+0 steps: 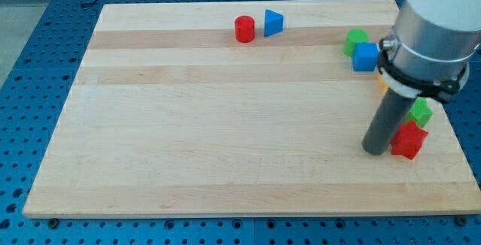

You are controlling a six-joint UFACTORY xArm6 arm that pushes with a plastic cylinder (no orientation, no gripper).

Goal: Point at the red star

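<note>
The red star (409,140) lies on the wooden board (225,125) near the view's right edge, toward the bottom. My tip (373,151) rests on the board right beside the star's left side, touching or nearly touching it. A green block (420,112) sits just above the star, partly hidden by the arm.
A red cylinder (244,29) and a blue triangle (273,22) stand at the top middle. A green block (356,41) and a blue cube (366,57) sit at the top right. An orange block (382,85) peeks out behind the arm.
</note>
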